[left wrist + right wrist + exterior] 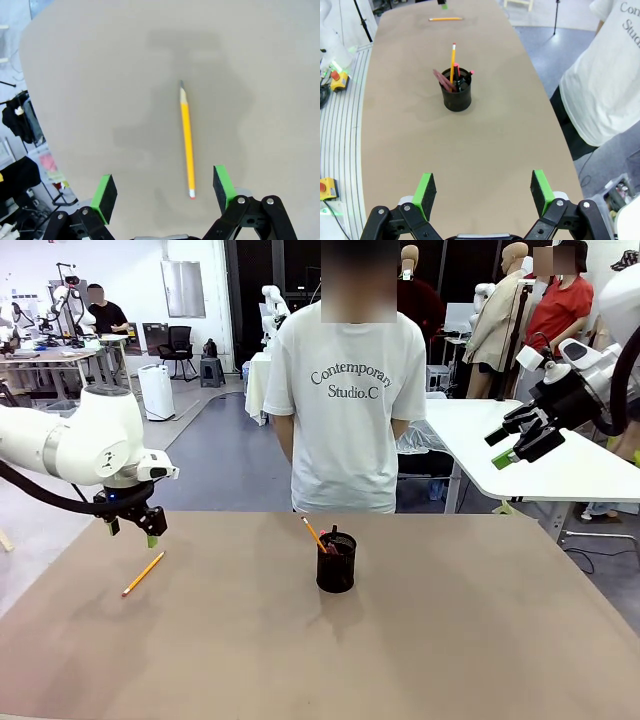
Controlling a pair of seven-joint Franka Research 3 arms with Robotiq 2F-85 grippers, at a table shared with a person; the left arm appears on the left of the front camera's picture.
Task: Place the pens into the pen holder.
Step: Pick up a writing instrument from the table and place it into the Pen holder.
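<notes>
**One pencil loose on the counter, both tools released and empty**

The wide tan counter (450, 640) is bare across its near half and its whole right side, so there is open room there. On the left part, near the left edge and well apart from the holder, a loose yellow-orange pencil with a pink eraser end (143, 573) lies flat and slanted. The left tool (162, 190) hangs just above it, jaws spread wide, holding and touching nothing. In the left wrist view the pencil's eraser end lies between the green pads (105, 192), nearer one pad than the other.

Farther in, about the middle of the counter, the small black wire-mesh pen holder (336, 565) stands upright with bare surface all round it. Leaning inside it are a second yellow pencil (453, 62), a brownish-red pencil (441, 79) and a black pen with a red end (465, 78).

Past the far edge stands a person in a white printed T-shirt (340, 420). The right tool (515, 445) is raised high off to the right, clear of the counter, jaws wide apart and empty.
</notes>
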